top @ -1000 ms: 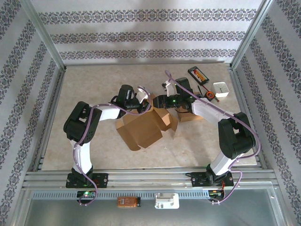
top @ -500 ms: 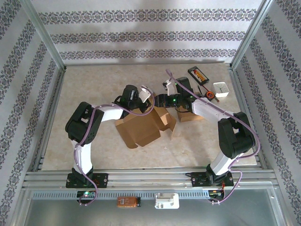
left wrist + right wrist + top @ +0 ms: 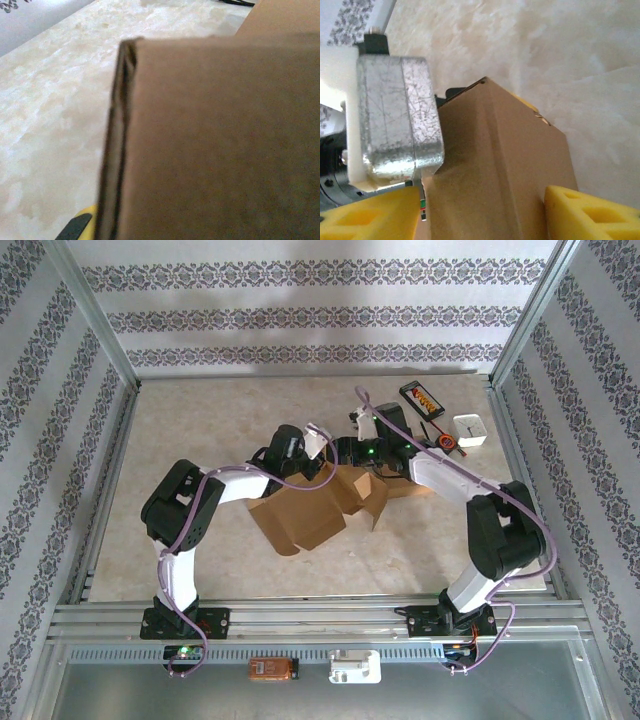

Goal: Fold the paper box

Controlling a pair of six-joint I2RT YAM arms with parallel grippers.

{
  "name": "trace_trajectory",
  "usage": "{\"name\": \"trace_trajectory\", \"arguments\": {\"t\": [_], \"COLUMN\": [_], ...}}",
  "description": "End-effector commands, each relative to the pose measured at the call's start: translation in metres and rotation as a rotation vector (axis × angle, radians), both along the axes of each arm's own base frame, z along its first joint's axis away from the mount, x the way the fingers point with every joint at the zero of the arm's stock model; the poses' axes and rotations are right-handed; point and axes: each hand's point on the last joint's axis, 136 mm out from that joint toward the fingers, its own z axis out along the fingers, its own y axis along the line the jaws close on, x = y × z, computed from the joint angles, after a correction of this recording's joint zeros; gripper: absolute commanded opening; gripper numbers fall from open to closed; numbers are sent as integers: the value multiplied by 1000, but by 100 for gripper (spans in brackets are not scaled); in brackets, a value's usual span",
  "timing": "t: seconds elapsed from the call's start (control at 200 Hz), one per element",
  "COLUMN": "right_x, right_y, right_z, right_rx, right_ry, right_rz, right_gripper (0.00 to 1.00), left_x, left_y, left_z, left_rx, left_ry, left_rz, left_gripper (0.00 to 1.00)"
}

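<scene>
While the left gripper [image 3: 318,452] is pinched shut on the far edge of the paper box [image 3: 310,508], the right gripper [image 3: 481,214] straddles a folded flap beside it.
The right jaws stand wide with cardboard between the yellow pads [image 3: 590,212]. Pressing or loose, can't tell. The box sits mid-table [image 3: 200,420] between the arms, half-formed, flaps splayed. Likely risks: with only one thin-wall pinch, the box may pivot or crease off its score line, and the grippers are close enough to knock together.
</scene>
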Motion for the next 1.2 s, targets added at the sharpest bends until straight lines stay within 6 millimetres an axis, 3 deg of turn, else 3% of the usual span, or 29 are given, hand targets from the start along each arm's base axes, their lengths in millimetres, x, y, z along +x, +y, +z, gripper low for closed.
{"name": "trace_trajectory", "arguments": {"t": [0.0,0.145,0.27,0.295,0.39,0.465,0.625,0.775,0.859,0.969,1.199], "right_x": [-6,0,-5,-7,-14,-24,-54,-81,-91,-96,-79], "right_y": [-14,-50,-59,-58,-55,-56,-65,-66,-64,-51,-51], "right_z": [38,60,75,79,86,84,75,63,55,43,9], "right_rx": [26,28,75,90,114,123,57,9,7,39,46], "right_ry": [-40,-50,-38,-39,-43,-8,42,96,138,196,223], "right_rz": [-117,-340,-401,-400,-382,-397,-422,-456,-491,-513,-620], "right_gripper": [72,75,74,74,74,73,72,73,73,73,75], "left_x": [-2,-12,-29,-34,-56,-72,-110,-135,-132,-119,-82], "left_y": [30,49,74,74,60,47,39,61,76,87,62], "left_z": [-11,-1,2,4,9,15,47,100,123,128,132], "left_rx": [83,51,37,28,-10,-32,-108,-176,-200,-272,-564], "left_ry": [16,10,17,14,-6,-9,22,32,98,282,559], "left_rz": [146,292,523,545,548,509,439,455,478,491,407], "left_gripper": [0,0,9,10,30,41,64,77,80,78,74]}}
